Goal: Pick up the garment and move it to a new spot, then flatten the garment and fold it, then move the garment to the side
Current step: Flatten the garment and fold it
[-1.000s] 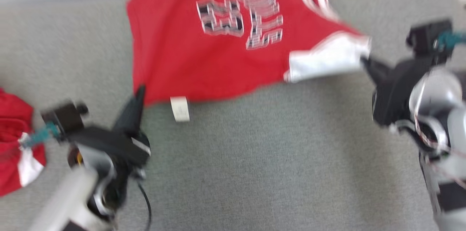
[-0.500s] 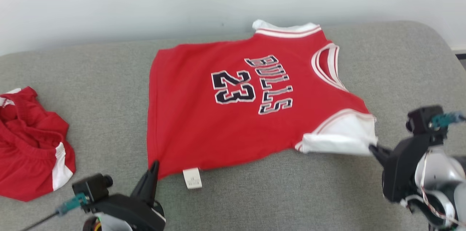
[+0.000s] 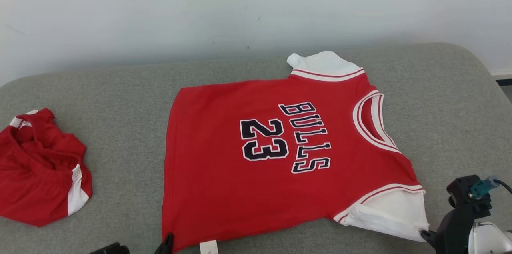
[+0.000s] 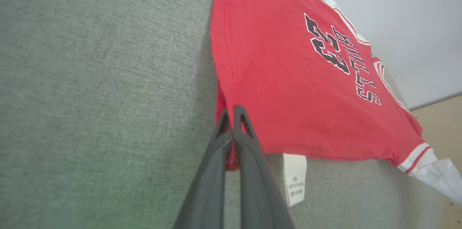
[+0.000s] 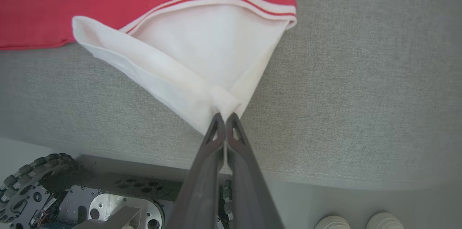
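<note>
Crumpled red shorts [image 3: 40, 182] far left on grey cushion [image 3: 120, 94], well apart from jersey [image 3: 224, 190]. Left gripper [image 4: 231, 110]: fingers pinched on jersey's near hem corner, beside white label [image 4: 295, 175]. Jersey flat mid-cushion, print up. Right gripper [image 5: 225, 116]: fingers clamped on white sleeve [image 5: 202, 52] tip.

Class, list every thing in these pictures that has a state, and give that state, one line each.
Bulls jersey, spread flat, print side up.
left claw, shut on the jersey's hem corner.
right claw, shut on the tip of the white sleeve.
red shorts, crumpled in a heap, untouched.
care label, sticking out past the hem.
</note>
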Robot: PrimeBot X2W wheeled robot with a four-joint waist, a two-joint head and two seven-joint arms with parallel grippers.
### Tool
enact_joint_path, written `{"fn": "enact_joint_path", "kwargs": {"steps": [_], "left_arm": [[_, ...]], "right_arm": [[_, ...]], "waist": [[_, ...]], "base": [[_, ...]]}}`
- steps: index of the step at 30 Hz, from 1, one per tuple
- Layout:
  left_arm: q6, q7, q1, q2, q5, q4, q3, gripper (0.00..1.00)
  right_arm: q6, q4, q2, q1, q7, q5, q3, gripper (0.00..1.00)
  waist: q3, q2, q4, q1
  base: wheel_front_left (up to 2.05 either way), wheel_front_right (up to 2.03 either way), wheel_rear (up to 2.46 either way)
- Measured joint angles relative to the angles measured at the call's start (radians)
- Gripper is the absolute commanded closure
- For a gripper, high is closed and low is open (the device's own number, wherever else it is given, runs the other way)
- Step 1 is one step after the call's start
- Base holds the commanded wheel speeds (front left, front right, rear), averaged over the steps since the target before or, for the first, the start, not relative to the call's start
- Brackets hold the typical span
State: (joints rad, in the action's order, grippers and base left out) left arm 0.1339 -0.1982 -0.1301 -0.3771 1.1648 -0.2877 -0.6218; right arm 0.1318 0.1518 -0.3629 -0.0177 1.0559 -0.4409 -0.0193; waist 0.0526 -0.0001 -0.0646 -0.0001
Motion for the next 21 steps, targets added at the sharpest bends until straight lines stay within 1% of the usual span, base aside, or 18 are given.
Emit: {"fn": "enact_joint_path", "kwargs": {"steps": [3,8,10,12,16,19,21], "left_arm": [[0.023,-0.004,0.025,-0.003,0.001,0.002,0.006,1.00],[0.033,0.006,0.053,-0.018,0.002,0.026,-0.003,1.00],[0.035,0.006,0.050,-0.029,-0.010,0.048,-0.007,1.00],[0.033,0.011,0.037,-0.024,-0.012,0.059,-0.012,1.00],[0.035,0.025,-0.037,-0.009,-0.030,0.059,-0.017,1.00],[0.044,0.031,-0.098,0.002,-0.044,0.044,-0.011,1.00],[0.051,0.033,-0.132,0.014,-0.047,0.033,-0.008,1.00]], "right_arm": [[0.000,0.002,-0.018,-0.016,0.000,0.016,0.016,1.00],[0.000,0.011,-0.015,-0.034,0.001,0.003,0.015,1.00],[0.000,0.021,-0.029,-0.024,-0.029,0.014,-0.004,1.00],[0.000,0.023,-0.036,-0.004,-0.073,0.016,-0.021,1.00],[0.000,0.016,-0.081,0.078,-0.190,0.032,-0.085,1.00],[0.000,-0.012,-0.123,0.157,-0.279,0.057,-0.137,1.00],[0.000,-0.043,-0.136,0.207,-0.323,0.066,-0.163,1.00]], "waist": [[-0.004,0.0000,0.000,0.0001],[-0.004,0.0001,0.000,0.0000],[0.004,0.0001,0.001,0.0001],[0.010,0.0001,0.005,0.0001],[0.026,0.0002,0.015,0.0002],[0.041,0.0002,0.021,0.0002],[0.052,0.0002,0.024,0.0002]], "base": [[0.00,0.00,0.00],[0.00,0.00,0.00],[0.00,0.00,0.00],[0.00,0.00,0.00],[0.00,0.00,0.00],[0.00,0.00,0.00],[0.00,0.00,0.00]]}}
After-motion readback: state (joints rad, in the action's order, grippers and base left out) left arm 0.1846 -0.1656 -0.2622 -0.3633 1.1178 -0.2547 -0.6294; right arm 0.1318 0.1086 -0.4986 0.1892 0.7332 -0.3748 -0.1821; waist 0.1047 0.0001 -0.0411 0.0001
